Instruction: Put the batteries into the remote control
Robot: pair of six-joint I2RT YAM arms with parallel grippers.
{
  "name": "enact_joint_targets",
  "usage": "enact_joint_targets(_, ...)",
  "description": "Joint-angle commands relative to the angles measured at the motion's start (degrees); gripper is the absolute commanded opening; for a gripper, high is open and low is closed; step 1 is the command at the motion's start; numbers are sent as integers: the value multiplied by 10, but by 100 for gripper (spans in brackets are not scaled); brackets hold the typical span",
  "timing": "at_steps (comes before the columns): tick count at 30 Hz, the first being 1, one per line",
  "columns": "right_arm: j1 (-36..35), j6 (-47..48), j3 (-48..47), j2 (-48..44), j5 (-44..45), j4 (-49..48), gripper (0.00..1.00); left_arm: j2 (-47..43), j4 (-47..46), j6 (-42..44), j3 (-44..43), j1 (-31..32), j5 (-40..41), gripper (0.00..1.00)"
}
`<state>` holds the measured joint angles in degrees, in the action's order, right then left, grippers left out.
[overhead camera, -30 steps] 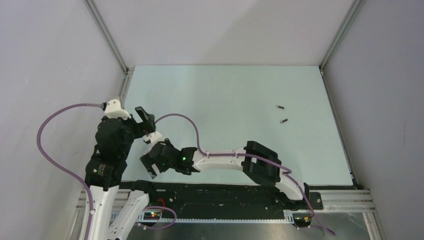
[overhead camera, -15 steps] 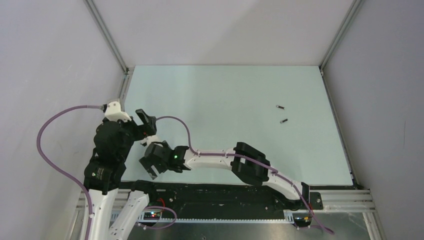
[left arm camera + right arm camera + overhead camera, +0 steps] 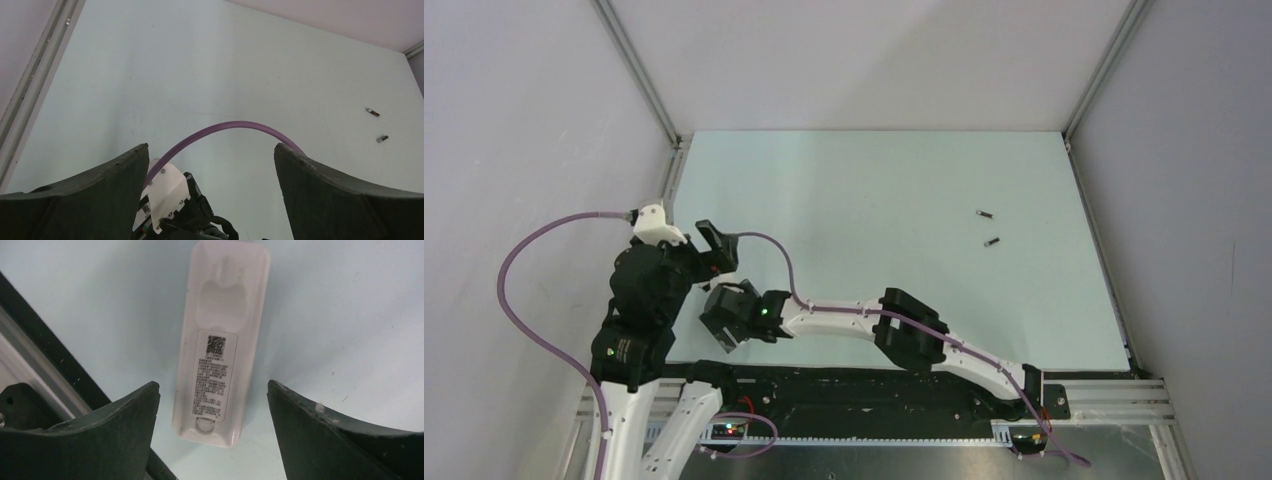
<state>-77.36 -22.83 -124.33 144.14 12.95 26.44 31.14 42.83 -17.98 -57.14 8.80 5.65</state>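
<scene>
At the left of the table (image 3: 874, 190), the left gripper (image 3: 210, 150) hangs with its jaws spread wide and nothing between them. A purple cable (image 3: 225, 126) arches across its view.

Just right of it, near the front edge, the right gripper (image 3: 212, 385) is poised over the remote control (image 3: 220, 340). Its jaws are released and stand on either side of the handset without touching it. The remote lies back-up on the table: a slim white slab of smooth, hard plastic with rounded corners. It has a scooped recess toward its far end, a printed label with a square code, and a small round dimple near its near end. It looks light and stiff, and probably slick, so the long straight edges at mid-length seem the surest place to pinch.

Far to the right, well apart from the remote, lie the batteries (image 3: 984, 214). They are two tiny dark cylinders with paler metal ends, rigid, and likely to roll, so each is best gripped across its barrel.
</scene>
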Motion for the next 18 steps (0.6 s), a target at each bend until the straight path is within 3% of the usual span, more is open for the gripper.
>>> enact_joint_targets(1, 13, -4, -62, 36, 43, 61, 82, -2, -5, 6, -7, -4, -11, 98)
enact_joint_targets(10, 40, -52, -59, 23, 98, 126, 63, 8, -6, 13, -7, -4, -9, 98)
enact_joint_targets(18, 48, -19, 46, -36, 80, 53, 57, 13, -7, 12, -4, -4, -5, 98)
